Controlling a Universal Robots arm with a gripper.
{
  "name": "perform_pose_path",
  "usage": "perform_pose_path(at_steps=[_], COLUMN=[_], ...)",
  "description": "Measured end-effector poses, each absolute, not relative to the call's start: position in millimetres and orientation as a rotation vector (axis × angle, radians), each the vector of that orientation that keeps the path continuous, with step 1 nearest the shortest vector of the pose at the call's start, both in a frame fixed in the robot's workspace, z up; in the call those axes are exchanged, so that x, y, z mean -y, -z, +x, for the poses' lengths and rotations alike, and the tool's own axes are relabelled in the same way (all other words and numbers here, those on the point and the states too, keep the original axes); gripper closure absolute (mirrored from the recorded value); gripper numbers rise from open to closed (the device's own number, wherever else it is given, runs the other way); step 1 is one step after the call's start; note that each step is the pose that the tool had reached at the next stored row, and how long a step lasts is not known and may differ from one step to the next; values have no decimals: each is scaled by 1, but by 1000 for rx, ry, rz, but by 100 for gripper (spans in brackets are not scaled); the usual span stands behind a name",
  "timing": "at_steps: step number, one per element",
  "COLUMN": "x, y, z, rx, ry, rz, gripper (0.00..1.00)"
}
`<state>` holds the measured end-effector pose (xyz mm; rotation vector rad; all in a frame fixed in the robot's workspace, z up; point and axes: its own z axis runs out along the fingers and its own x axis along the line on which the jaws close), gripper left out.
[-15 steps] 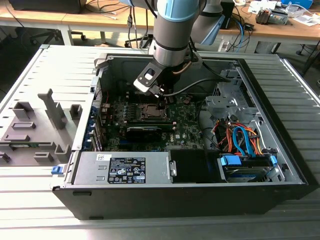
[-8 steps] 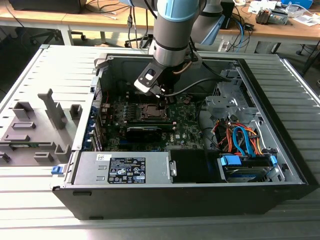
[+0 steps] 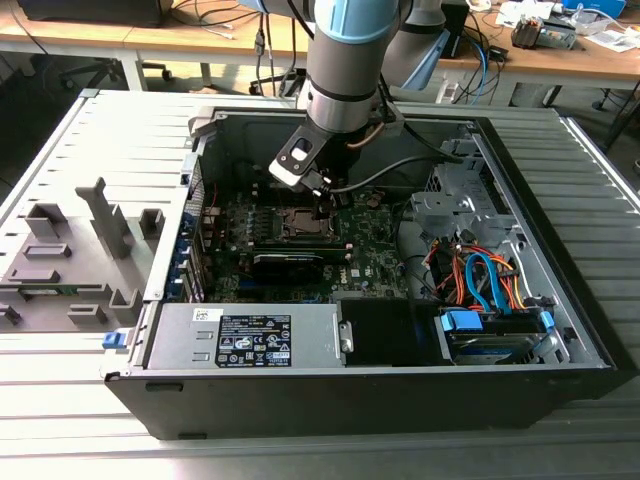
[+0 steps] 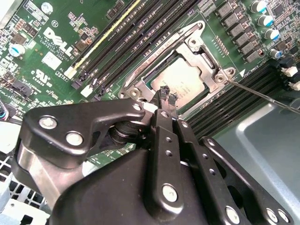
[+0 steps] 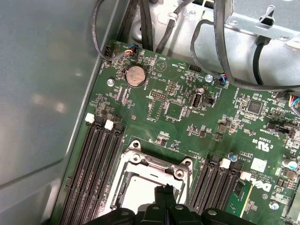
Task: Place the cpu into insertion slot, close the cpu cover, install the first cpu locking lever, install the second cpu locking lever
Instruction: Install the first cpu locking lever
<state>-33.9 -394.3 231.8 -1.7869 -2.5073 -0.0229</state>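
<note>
The cpu (image 4: 187,77) lies in the insertion slot (image 3: 300,222), its silvery top showing through the window of the cpu cover (image 4: 199,51). The cover lies flat over it in both wrist views (image 5: 157,164). My gripper (image 4: 167,93) hangs just over the near edge of the cover, fingers shut together with nothing visible between them. In the first wrist view the gripper (image 5: 164,190) points down at the cpu (image 5: 138,194). A thin metal lever (image 4: 265,97) sticks out sideways from one corner of the socket frame. In the exterior view the gripper (image 3: 322,205) reaches down inside the computer case.
Long black memory slots (image 4: 136,33) run along both sides of the socket on the green motherboard (image 5: 173,108). Black cables (image 5: 140,28) hang near the case wall. A drive cage (image 3: 450,200) and coloured cables (image 3: 480,275) sit at the exterior view's right, a power supply (image 3: 250,335) at the front.
</note>
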Motion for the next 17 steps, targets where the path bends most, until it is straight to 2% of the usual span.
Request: perform_pose_path(at_steps=[17], x=[394], y=[-232], z=[-34], rx=[2540], ry=[21], rz=[-1740], gripper=[89])
